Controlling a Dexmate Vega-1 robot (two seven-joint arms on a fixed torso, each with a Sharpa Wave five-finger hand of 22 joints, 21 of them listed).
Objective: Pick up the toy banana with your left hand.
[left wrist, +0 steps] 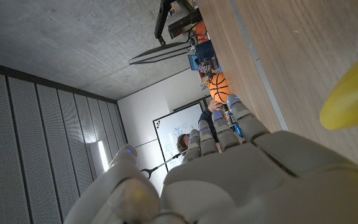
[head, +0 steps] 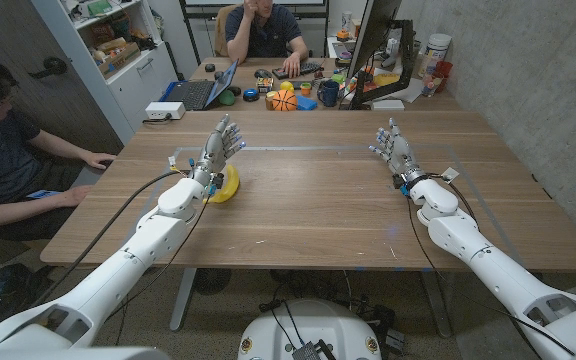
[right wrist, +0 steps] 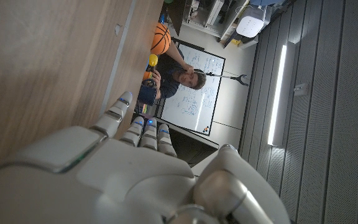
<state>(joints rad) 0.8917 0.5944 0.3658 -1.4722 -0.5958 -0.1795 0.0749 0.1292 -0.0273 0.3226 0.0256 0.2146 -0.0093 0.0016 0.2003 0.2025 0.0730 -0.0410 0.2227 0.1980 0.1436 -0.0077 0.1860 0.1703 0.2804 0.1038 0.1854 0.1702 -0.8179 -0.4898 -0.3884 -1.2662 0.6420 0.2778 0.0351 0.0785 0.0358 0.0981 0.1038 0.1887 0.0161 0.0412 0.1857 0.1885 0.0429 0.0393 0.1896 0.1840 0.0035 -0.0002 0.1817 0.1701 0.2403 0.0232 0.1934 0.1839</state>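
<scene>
With your left hand [head: 220,140] open and empty at centre-left of the frame, lower it onto the yellow plastic toy banana [head: 227,187] on the wooden tabletop [head: 308,200] and close.

L arm reaches fwd from bottom left corner, L hand [head: 221,143] up, fingers apart, holding nothing. R arm in from bottom right corner, R hand [head: 394,150] same: upright, fingers spread, nothing held. Both hands well apart.

Wooden table [head: 318,200], grey wall [head: 528,70], possibly a whiteboard [right wrist: 197,87] behind.
</scene>
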